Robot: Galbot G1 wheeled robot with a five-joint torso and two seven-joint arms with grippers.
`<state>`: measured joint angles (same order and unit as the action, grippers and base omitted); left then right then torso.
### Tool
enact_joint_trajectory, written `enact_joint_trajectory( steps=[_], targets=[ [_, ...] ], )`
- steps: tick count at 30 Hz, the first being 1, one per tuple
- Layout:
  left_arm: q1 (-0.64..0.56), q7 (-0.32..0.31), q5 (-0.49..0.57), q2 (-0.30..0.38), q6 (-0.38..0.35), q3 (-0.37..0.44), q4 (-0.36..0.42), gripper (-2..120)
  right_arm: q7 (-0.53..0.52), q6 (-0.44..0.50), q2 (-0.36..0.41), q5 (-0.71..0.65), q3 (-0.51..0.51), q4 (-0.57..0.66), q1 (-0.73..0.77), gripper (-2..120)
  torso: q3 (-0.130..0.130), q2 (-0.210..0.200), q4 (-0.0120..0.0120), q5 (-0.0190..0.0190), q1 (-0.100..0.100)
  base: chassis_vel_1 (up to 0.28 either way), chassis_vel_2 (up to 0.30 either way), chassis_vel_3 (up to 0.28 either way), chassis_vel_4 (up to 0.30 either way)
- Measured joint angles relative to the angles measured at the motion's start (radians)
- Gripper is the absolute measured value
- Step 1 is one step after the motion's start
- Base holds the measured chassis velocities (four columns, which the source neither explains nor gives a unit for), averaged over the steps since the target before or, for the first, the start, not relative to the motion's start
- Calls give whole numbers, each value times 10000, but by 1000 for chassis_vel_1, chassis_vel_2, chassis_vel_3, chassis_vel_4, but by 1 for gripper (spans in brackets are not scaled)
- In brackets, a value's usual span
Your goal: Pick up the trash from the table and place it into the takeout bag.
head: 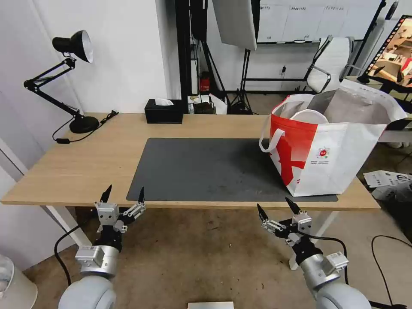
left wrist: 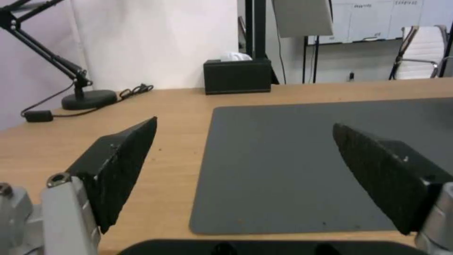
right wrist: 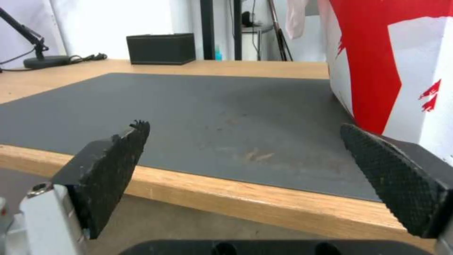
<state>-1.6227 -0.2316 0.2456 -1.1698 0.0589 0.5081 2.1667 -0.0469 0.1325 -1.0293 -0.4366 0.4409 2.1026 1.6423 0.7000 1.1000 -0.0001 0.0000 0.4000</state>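
Both spread-fingered grippers, left (head: pixel 123 194) and right (head: pixel 277 205), hover empty before the long light-wood table (head: pixel 86 163), whose white-and-red foil-lined takeout bag (head: pixel 330 146) holds what seems a white round bowl (head: pixel 308 116).

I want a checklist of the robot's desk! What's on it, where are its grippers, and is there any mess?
Surface: light-wood table with a dark grey mat, which is bare except for the takeout bag.
Job's things: takeout bag standing on the mat's right end, open; a white round rim shows inside. No loose trash seen on the table.
Clutter: black tissue box at the far edge, desk lamp at the far left.
Grippers: left gripper and right gripper both open, empty, above table height, just in front of the table's near edge.
Cables: lamp cord on the table; black cables on the floor.
Surroundings: white office chair, light stands behind.
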Motion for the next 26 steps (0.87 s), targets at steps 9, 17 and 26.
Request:
enact_joint_trajectory(
  steps=[9, 17, 26],
  targets=[
    [-318, -2, -375, -322, 58, -64, 20, 100, 0, 0, -1, 0, 0, 0, 0, 100, 0, 0, 0, 0, 0, 0, 0, 0, 0],
    [-587, -3, -380, -463, 149, 149, 122, 100, 0, 0, 0, 0, 0, 0, 0, 100, 0, 0, 1, 0, 1, 0, 0, 0, 0],
    [-814, 32, -401, -616, 253, 198, 196, 100, 0, 0, 0, 0, 0, 0, 0, 100, 0, -1, 1, 0, 0, 0, 0, 0, 0]
  ],
)
